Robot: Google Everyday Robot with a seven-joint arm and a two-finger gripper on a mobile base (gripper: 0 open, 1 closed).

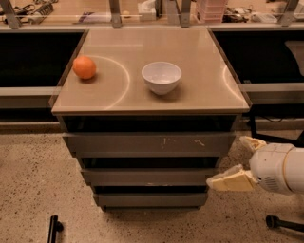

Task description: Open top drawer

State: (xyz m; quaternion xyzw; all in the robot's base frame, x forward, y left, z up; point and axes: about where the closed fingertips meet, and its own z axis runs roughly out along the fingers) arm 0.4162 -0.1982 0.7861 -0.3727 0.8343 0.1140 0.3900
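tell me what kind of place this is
Probably a robotics lab or workshop: a cluttered workbench with cables and boxes runs behind the grey three-drawer cabinet, and the robot's cream two-finger gripper hangs open at lower right over speckled flooring.

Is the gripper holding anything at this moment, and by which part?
Nothing is held. The gripper is open, low at the right of the cabinet, below the top drawer and not gripping it.

top drawer: matt grey, scratched
tabletop: smooth, glossy beige
bowl: glossy white
gripper: cream plastic — low right
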